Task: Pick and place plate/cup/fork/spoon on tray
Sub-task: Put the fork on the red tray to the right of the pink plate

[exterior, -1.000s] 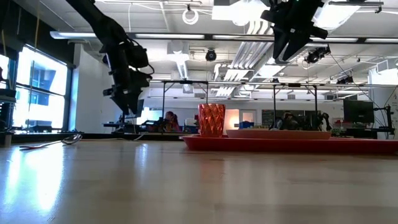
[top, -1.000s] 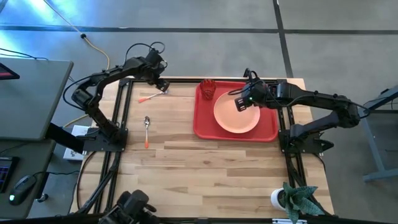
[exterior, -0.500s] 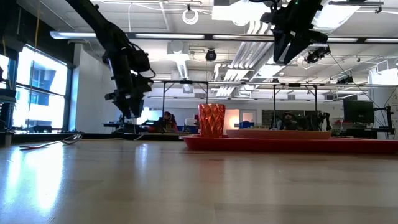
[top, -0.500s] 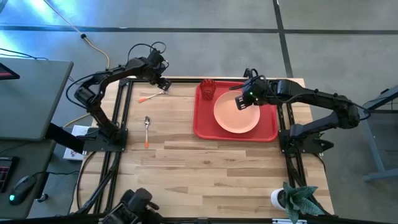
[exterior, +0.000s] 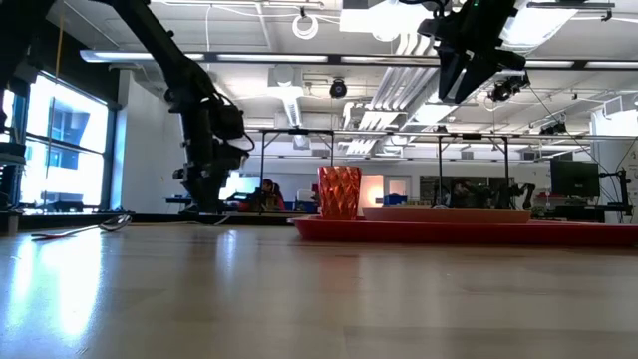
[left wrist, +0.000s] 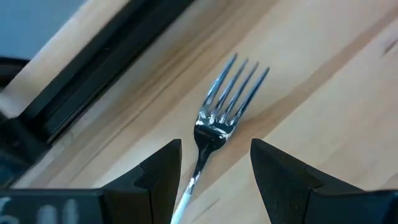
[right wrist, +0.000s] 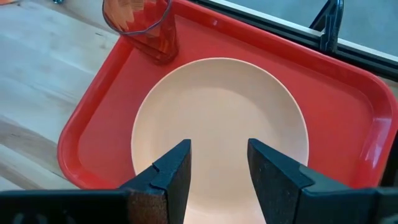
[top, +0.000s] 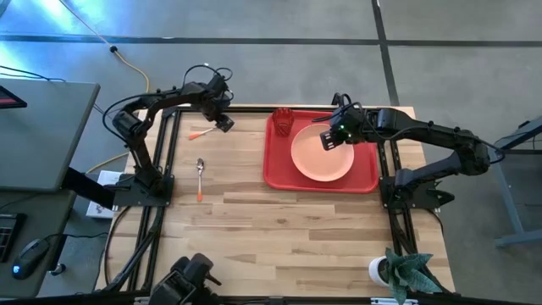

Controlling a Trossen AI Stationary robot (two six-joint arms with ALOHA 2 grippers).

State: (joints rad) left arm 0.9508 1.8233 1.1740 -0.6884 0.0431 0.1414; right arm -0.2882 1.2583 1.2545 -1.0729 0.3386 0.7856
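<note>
The left gripper (top: 222, 121) has dropped lower over the fork (left wrist: 219, 118) at the table's far edge, fingers spread astride its neck. The right gripper (top: 329, 141) stays open above the plate (top: 322, 154), which shares the tray (top: 366, 174) with the cup (top: 283, 119). The spoon (top: 200, 172) lies left.

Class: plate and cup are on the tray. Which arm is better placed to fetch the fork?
Probably the left. Its open gripper straddles the fork on the table, while the right gripper hangs over the plate.
</note>
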